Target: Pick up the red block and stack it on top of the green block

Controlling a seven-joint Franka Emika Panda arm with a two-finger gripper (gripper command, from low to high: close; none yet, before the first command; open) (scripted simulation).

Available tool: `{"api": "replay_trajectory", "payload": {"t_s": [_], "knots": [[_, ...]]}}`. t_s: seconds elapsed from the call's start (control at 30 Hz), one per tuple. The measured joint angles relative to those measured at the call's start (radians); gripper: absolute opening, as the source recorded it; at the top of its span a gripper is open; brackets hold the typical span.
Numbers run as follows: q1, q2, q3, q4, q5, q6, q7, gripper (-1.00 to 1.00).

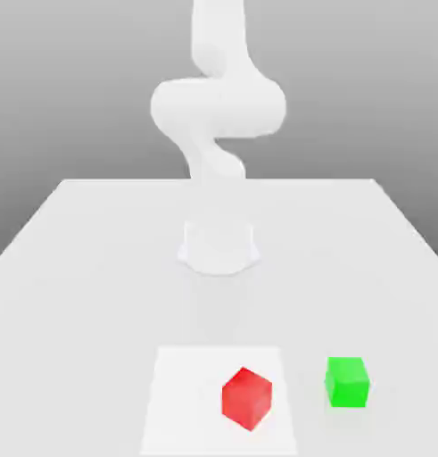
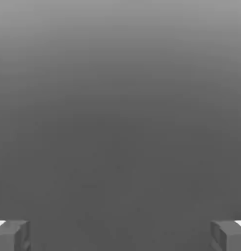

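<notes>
Red block (image 1: 247,398) sits low in the exterior view, on a paler square patch (image 1: 182,402) of the white table (image 1: 88,259), turned so that 1 corner faces the camera. Green block (image 1: 347,382) stands to the exterior view's right of it, near but clearly apart, squarer to the camera and off the patch. Neither block is touched by anything. Behind them the white arm (image 1: 218,107) rises from its round base (image 1: 219,245) at the middle of the table and bends up out of the frame, well away from both blocks.

In the hand view, the gripper (image 2: 120,235) shows as 2 grey fingertips (image 2: 12,236) at opposite edges of the picture, wide apart, with nothing between them. Beyond them lies plain grey background, so the hand seems to be pointing away from the table rather than down at it.

Judging from this, the step in hand is the approach: nothing is grasped and stacking has not begun. To do it well, the hand should first tip downward and travel over the red block, then turn at the wrist so the 2 fingers line up with a pair of its flat, parallel faces rather than its corners. Descending straight with the fingers kept apart, and closing only once they straddle the block's middle, should avoid nudging it toward the green 1.
</notes>
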Motion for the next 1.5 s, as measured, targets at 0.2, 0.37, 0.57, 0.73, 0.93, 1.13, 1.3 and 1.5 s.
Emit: {"api": "replay_trajectory", "payload": {"t_s": [0.2, 0.37, 0.57, 0.73, 0.93, 1.13, 1.3, 1.5], "knots": [[-0.073, 0.224, 0.090, -0.077, -0.033, 0.105, 0.201, 0.00], [-0.111, 0.407, 0.142, -0.139, -0.069, 0.189, 0.371, 0.00], [-0.129, 0.624, 0.174, -0.215, -0.096, 0.291, 0.563, 0.00], [-0.113, 0.799, 0.180, -0.277, -0.067, 0.379, 0.685, 0.00], [-0.053, 1.013, 0.103, -0.258, -0.156, 0.546, 0.777, -1.00], [-0.045, 1.031, 0.093, -0.256, -0.166, 0.563, 0.785, -1.00], [-0.077, 0.901, 0.141, -0.277, -0.088, 0.457, 0.727, -1.00], [0.089, 0.755, 0.256, -0.293, -0.010, 0.330, 0.866, -1.00]]}}
